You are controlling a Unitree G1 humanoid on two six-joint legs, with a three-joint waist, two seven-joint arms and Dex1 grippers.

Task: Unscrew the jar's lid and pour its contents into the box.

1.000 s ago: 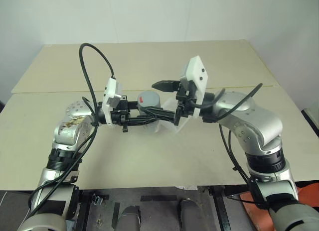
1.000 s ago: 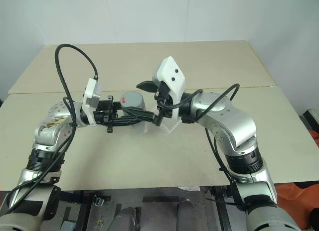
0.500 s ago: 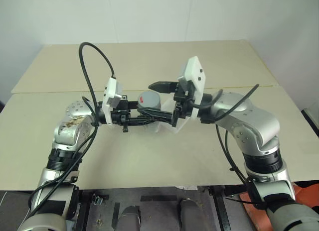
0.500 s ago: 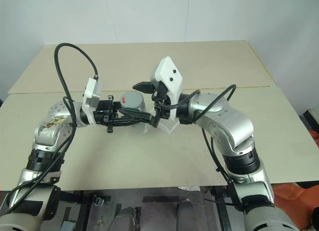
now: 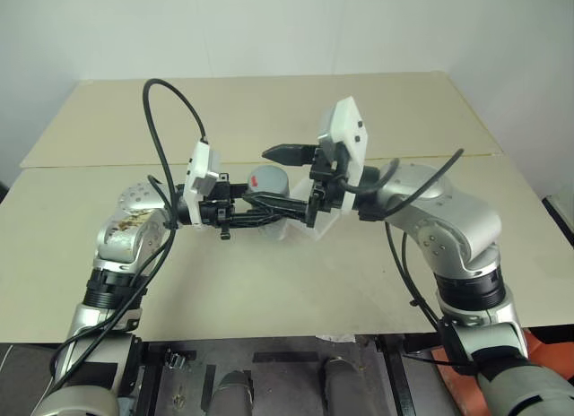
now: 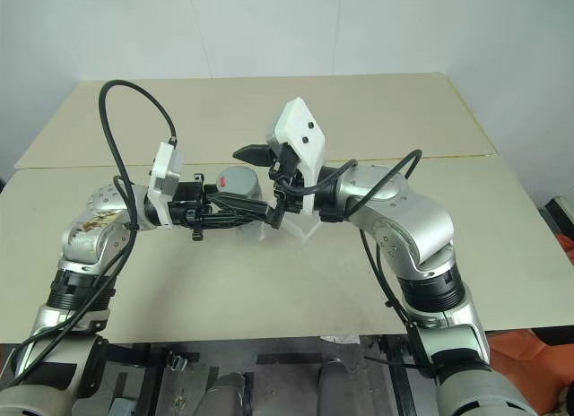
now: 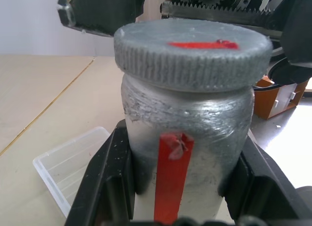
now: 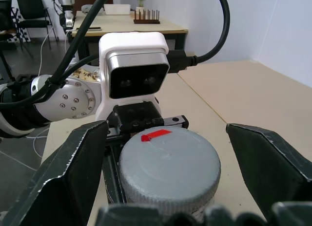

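Jar (image 7: 187,138): clamped upright in left hand (image 5: 260,207). Lid (image 8: 168,165): on, between right hand's (image 8: 195,153) spread fingers. Advice: centre, close squarely on rim, twist; box (image 7: 73,160) waits below.

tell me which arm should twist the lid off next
Right. The right gripper stands open with a finger on either side of the lid, while the left gripper is shut on the jar, steadying it.
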